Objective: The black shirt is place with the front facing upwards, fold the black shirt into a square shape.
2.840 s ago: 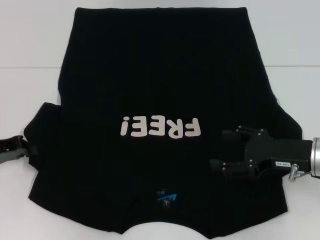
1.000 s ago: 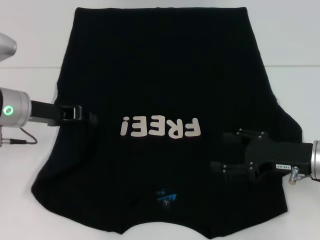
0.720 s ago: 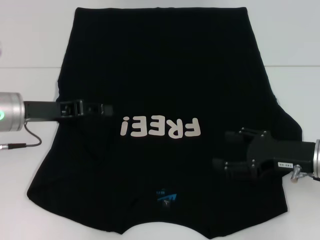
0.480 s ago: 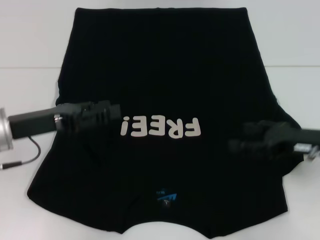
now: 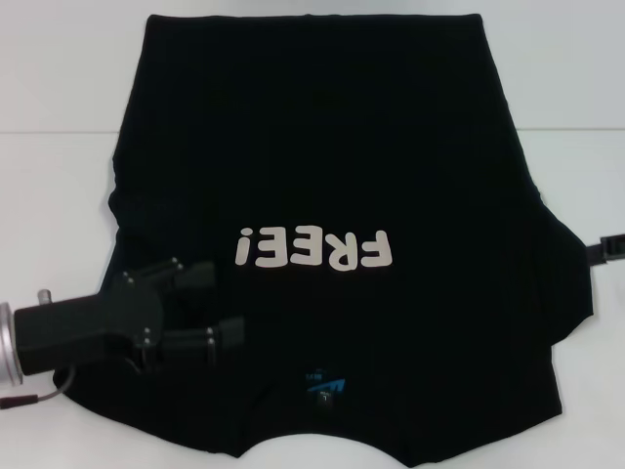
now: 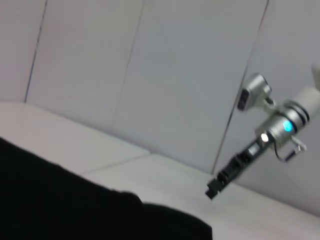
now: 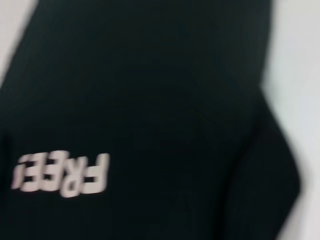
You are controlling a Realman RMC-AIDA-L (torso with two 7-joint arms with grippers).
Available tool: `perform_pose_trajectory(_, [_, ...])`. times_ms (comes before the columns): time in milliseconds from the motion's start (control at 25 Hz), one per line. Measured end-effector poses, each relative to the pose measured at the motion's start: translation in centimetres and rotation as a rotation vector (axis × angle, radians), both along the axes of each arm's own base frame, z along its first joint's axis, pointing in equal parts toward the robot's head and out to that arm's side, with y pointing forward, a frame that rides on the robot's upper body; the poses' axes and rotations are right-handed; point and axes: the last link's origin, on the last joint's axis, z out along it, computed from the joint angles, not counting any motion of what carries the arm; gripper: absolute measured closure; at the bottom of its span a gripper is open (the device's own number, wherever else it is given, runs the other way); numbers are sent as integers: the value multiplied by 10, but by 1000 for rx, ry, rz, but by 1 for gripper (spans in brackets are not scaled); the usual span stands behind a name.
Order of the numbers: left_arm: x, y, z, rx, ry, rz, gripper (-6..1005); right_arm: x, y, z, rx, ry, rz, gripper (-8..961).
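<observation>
Left pincer (image 5: 227, 305) fingers spread wide, holding nothing, low over the black shirt (image 5: 332, 147) near its left shoulder — shirt lies face up on the white table (image 5: 59, 78), collar nearest the robot. Right pincer (image 5: 598, 249) barely in view at the shirt's right edge; can't tell its opening. Looks like sleeve-fold stage: next, right needs to grip the right sleeve. Versus earlier: the left sleeve is folded in, the right arm has pulled off the cloth
</observation>
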Motion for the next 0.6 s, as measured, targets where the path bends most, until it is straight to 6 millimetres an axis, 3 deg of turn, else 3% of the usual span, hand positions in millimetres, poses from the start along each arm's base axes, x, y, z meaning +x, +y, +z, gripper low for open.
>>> perform_pose_trajectory(200, [-3, -1, -6, -27, 41, -1, 47, 3, 3, -7, -37, -67, -56, 11])
perform_pose_trajectory(600, [-4, -2, -7, -23, 49, -1, 51, 3, 12, -38, -67, -61, -64, 12])
